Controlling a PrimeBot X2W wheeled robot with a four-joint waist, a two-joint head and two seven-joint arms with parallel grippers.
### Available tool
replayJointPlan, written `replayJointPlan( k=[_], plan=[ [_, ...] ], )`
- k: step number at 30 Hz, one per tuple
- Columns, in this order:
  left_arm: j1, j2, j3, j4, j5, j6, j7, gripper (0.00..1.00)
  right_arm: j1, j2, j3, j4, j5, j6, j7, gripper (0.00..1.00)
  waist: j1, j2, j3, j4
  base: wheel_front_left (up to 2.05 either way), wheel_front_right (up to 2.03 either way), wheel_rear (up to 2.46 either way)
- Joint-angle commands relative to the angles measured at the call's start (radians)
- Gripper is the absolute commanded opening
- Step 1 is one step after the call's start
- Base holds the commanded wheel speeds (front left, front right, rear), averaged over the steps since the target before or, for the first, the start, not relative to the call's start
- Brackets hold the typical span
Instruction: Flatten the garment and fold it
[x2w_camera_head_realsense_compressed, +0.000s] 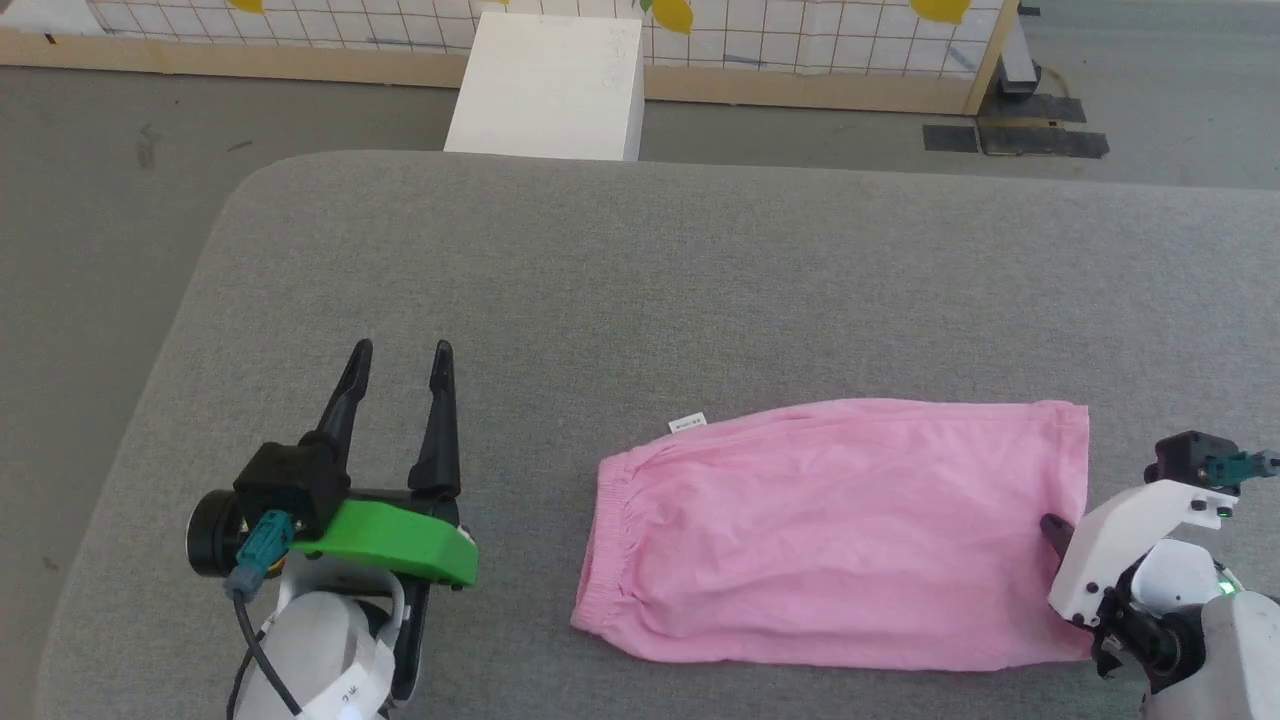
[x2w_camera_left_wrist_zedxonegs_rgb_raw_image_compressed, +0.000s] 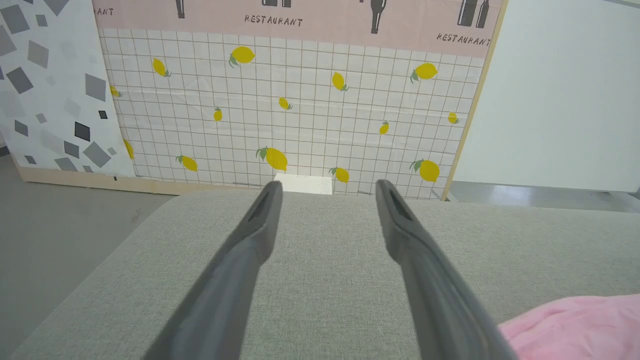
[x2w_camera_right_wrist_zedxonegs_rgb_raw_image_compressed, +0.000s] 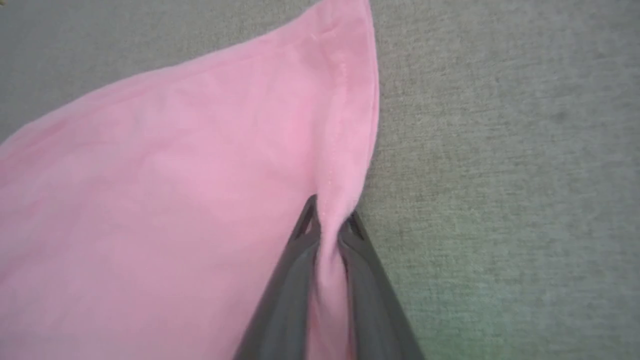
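Note:
The pink garment (x2w_camera_head_realsense_compressed: 840, 530) lies flat on the grey cushioned surface (x2w_camera_head_realsense_compressed: 640, 270), gathered elastic edge at its left and a small white label (x2w_camera_head_realsense_compressed: 687, 422) at its far edge. My right gripper (x2w_camera_right_wrist_zedxonegs_rgb_raw_image_compressed: 332, 220) is shut on the garment's (x2w_camera_right_wrist_zedxonegs_rgb_raw_image_compressed: 165, 175) hemmed right edge, cloth bunched between the two dark fingers. In the head view the right gripper (x2w_camera_head_realsense_compressed: 1055, 530) sits about midway along the garment's right edge, mostly hidden by its white wrist. My left gripper (x2w_camera_head_realsense_compressed: 400, 350) stands open over bare surface to the garment's left, holding nothing; its wrist view shows the left gripper (x2w_camera_left_wrist_zedxonegs_rgb_raw_image_compressed: 327, 187) and a pink corner (x2w_camera_left_wrist_zedxonegs_rgb_raw_image_compressed: 575, 325).
A white box (x2w_camera_head_realsense_compressed: 550, 85) stands on the floor beyond the surface's far edge, before a lemon-print gridded panel (x2w_camera_left_wrist_zedxonegs_rgb_raw_image_compressed: 300, 100). Grey floor lies to the left. The surface's rounded left edge is close to my left arm.

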Motion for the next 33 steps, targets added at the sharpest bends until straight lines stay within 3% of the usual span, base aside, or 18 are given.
replayJointPlan(
  k=[1,8,13,17,23,28,33],
  plan=[
    [0.01,-0.008,0.008,0.005,0.014,-0.008,-0.005,1.0,0.014,0.003,0.003,-0.001,-0.009,-0.001,0.0,0.0,0.0,-0.0001,-0.004,0.002,0.0,0.0,0.0],
    [0.022,-0.026,0.028,0.01,0.029,-0.027,-0.005,1.0,0.041,-0.009,-0.073,-0.058,-0.044,-0.001,-0.049,0.0,0.0,-0.0001,-0.019,0.0,0.0,0.0,0.0],
    [0.032,-0.033,0.036,0.009,0.033,-0.034,-0.005,1.0,0.084,-0.052,-0.149,-0.122,-0.132,-0.001,-0.063,0.0,0.0,-0.0001,-0.022,-0.001,0.0,0.0,0.0],
    [0.037,-0.035,0.04,0.01,0.035,-0.039,-0.005,1.0,0.124,-0.072,-0.15,-0.202,-0.2,-0.001,-0.058,0.0,0.0,-0.0001,-0.022,-0.001,0.0,0.0,0.0],
    [0.036,-0.037,0.042,0.014,0.038,-0.045,-0.005,1.0,0.189,-0.044,-0.038,-0.438,-0.15,-0.001,-0.007,0.0,0.0,-0.0001,-0.022,0.004,0.0,0.0,0.0],
    [0.033,-0.038,0.042,0.016,0.039,-0.048,-0.005,1.0,0.235,-0.046,0.12,-0.653,-0.137,-0.001,0.094,0.0,0.0,-0.0001,-0.021,0.009,0.0,0.0,0.0],
    [0.028,-0.039,0.035,0.018,0.03,-0.049,-0.005,1.0,0.222,-0.082,0.327,-0.728,-0.14,-0.001,0.191,0.0,0.0,-0.0001,-0.017,0.016,0.0,0.0,0.0]
  ],
)
